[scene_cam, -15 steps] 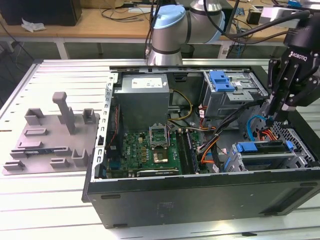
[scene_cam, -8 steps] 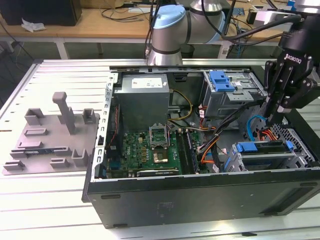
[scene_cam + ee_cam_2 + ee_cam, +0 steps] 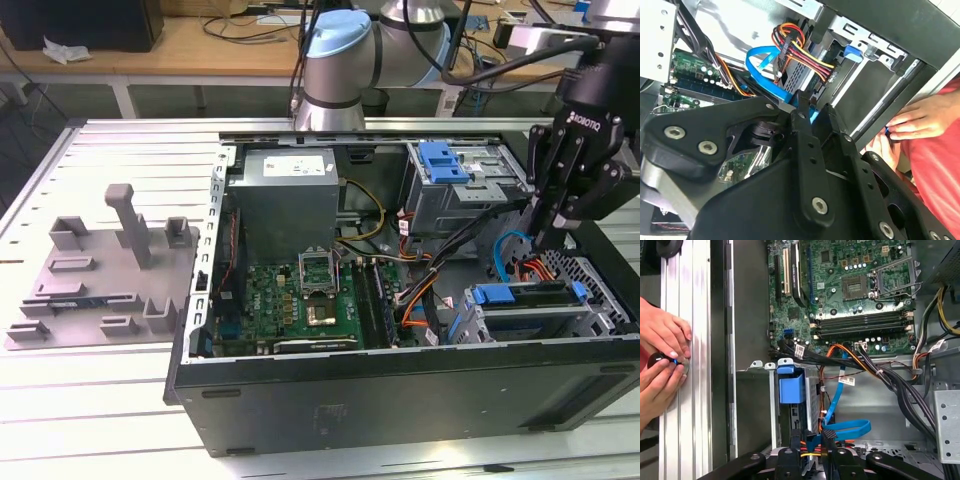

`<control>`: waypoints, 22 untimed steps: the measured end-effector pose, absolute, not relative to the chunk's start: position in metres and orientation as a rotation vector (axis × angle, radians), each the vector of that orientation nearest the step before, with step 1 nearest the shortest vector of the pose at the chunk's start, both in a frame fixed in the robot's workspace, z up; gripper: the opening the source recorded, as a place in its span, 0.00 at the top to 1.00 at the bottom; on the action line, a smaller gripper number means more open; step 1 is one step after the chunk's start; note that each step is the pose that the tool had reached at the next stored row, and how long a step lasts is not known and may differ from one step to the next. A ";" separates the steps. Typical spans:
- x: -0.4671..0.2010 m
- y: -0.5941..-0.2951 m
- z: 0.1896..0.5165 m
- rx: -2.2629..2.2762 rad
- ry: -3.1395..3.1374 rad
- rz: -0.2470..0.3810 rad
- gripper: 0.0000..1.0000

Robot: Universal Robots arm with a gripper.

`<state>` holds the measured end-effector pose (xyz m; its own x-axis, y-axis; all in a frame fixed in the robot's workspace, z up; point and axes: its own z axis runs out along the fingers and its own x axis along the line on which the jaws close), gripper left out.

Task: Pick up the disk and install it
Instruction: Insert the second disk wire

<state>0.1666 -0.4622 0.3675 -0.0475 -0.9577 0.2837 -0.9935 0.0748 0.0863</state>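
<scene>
The disk point(image 3: 530, 298) stands on its edge in the lower drive cage point(image 3: 605, 300) at the exterior view's right end of the open case point(image 3: 400, 390). Its blue carrier end point(image 3: 791, 390) faces the motherboard point(image 3: 300, 295); the first wrist view shows it slotted in the bay.

The gripper point(image 3: 548, 235) hangs inside the case just over the disk's cable end, among a blue flat cable point(image 3: 845, 427) and a red-yellow-black wire bundle point(image 3: 800, 52). The gripper is partly open, but we cannot tell if it pinches anything.

What we count in the case:
- Two drive cages. The upper cage point(image 3: 480, 205) has a second blue bracket point(image 3: 443, 160) on top.
- One grey power supply point(image 3: 285, 195).
- One motherboard, with an open processor socket point(image 3: 318, 270).

The case sits on a slatted metal table point(image 3: 100, 420). One grey fixture plate point(image 3: 100, 270) with upright blocks lies on the table to the exterior view's left, apart from the case.

In the first wrist view two hands, one point(image 3: 662, 332) and the other point(image 3: 657, 385), rest on the table rail beside the case. They touch a small round black object point(image 3: 657, 359).
</scene>
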 end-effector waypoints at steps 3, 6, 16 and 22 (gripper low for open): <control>0.167 -0.462 0.366 1.963 -2.090 0.194 0.70; 0.167 -0.462 0.365 1.963 -2.091 0.197 0.70; 0.167 -0.462 0.364 1.962 -2.094 0.199 0.84; 0.166 -0.466 0.366 1.970 -2.104 0.202 0.84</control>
<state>0.1663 -0.4657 0.3656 -0.0536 -0.9598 0.2757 -0.9947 0.0756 0.0699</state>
